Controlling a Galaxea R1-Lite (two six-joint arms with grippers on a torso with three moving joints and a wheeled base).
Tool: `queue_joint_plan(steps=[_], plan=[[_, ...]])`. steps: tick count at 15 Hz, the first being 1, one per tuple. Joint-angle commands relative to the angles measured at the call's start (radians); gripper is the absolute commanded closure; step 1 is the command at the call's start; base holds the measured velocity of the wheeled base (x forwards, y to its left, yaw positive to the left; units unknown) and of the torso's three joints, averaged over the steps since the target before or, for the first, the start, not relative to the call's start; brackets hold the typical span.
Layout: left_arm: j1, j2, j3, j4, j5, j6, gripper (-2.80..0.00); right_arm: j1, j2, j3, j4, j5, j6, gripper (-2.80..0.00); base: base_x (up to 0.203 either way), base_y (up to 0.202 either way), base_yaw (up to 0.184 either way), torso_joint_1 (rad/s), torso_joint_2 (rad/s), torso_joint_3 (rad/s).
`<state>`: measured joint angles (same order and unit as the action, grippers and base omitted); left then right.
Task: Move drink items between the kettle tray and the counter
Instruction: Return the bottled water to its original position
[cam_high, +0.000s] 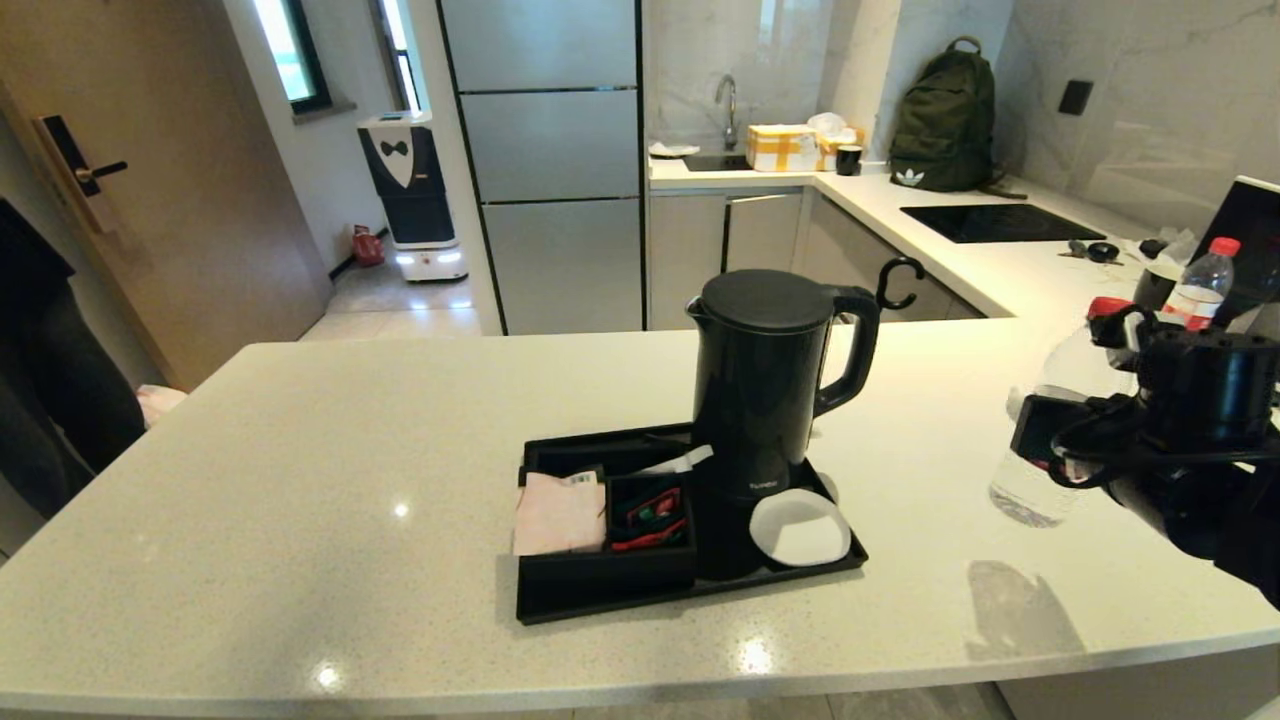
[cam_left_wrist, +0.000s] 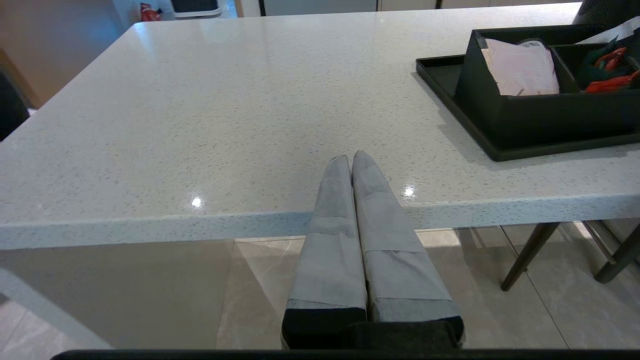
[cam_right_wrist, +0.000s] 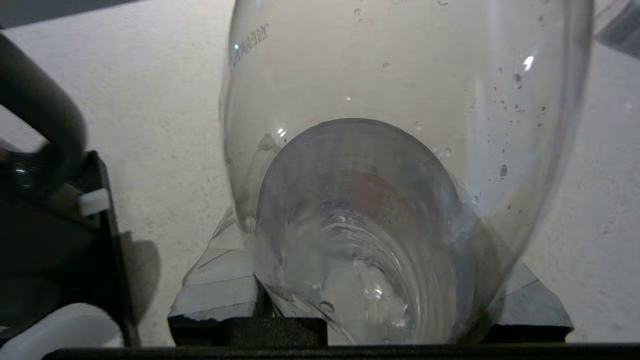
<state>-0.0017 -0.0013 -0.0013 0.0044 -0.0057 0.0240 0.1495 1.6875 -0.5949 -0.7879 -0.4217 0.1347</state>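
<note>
Right gripper (cam_high: 1075, 440) sits closest in the head view, near the counter's (cam_high: 350, 480) right edge, closed around a clear water bottle (cam_high: 1045, 430) carried tilted above the stone, its shadow on the surface near the front edge. The kettle tray (cam_high: 560, 600) lies mid-counter toward the front edge, with the black kettle (cam_high: 765, 385) standing at its back right, the white coaster (cam_high: 798, 528) bare at its front right corner, and the sachet box (cam_high: 600, 520) on its left half. If the bottle is bound for the tray, I judge the coaster the likely spot: bring it upright first, approach from the tray's right edge, and keep low past the kettle's handle. A 2nd bottle (cam_high: 1200, 285) and small clutter stand near the counter's far right edge, behind the arm; a backpack (cam_high: 945, 115) and hob (cam_high: 1000, 222) are well apart.

Left wrist view: the left gripper (cam_left_wrist: 352, 162) hangs just off the counter's front edge, fingers pressed together and empty, with the tray's left corner well to one side.

Right wrist view: the bottle fills the frame, its body between the padded fingers (cam_right_wrist: 220, 285), droplets inside; the tray's edge and coaster lie near, so little sideways travel is needed.
</note>
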Motion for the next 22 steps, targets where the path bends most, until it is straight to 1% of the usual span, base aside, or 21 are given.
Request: queue_joint_plan(steps=[1,3,4,6,9,10,13,17,19,22], plan=[[0.0,0.001,0.001,0.0,0.0,0.001,0.0,0.109,-0.055,-0.02,-0.002,-0.009,-0.011,0.0,0.0,0.0,0.0,0.0,0.0,0.0],[0.0,0.001,0.0,0.0,0.0,0.001,0.0,0.248,-0.029,-0.029,-0.031,-0.048,-0.031,0.0,0.0,0.0,0.0,0.0,0.0,0.0],[0.0,0.001,0.0,0.0,0.0,0.001,0.0,0.283,0.008,-0.029,-0.068,-0.073,-0.037,0.0,0.0,0.0,0.0,0.0,0.0,0.0],[0.0,0.001,0.0,0.0,0.0,0.001,0.0,0.352,0.103,-0.025,-0.22,-0.117,-0.062,0.0,0.0,0.0,0.0,0.0,0.0,0.0],[0.0,0.001,0.0,0.0,0.0,0.001,0.0,0.431,0.217,-0.021,-0.397,-0.163,-0.111,0.0,0.0,0.0,0.0,0.0,0.0,0.0],[0.0,0.001,0.0,0.0,0.0,-0.001,0.0,0.436,0.241,-0.028,-0.423,-0.167,-0.123,0.0,0.0,0.0,0.0,0.0,0.0,0.0],[0.0,0.001,0.0,0.0,0.0,0.001,0.0,0.441,0.248,-0.034,-0.433,-0.169,-0.127,0.0,0.0,0.0,0.0,0.0,0.0,0.0],[0.0,0.001,0.0,0.0,0.0,-0.001,0.0,0.468,0.426,-0.091,-0.488,-0.172,-0.122,0.0,0.0,0.0,0.0,0.0,0.0,0.0],[0.0,0.001,0.0,0.0,0.0,0.001,0.0,0.488,0.452,-0.111,-0.488,-0.172,-0.118,0.0,0.0,0.0,0.0,0.0,0.0,0.0],[0.0,0.001,0.0,0.0,0.0,0.001,0.0,0.496,0.485,-0.13,-0.489,-0.176,-0.117,0.0,0.0,0.0,0.0,0.0,0.0,0.0]])
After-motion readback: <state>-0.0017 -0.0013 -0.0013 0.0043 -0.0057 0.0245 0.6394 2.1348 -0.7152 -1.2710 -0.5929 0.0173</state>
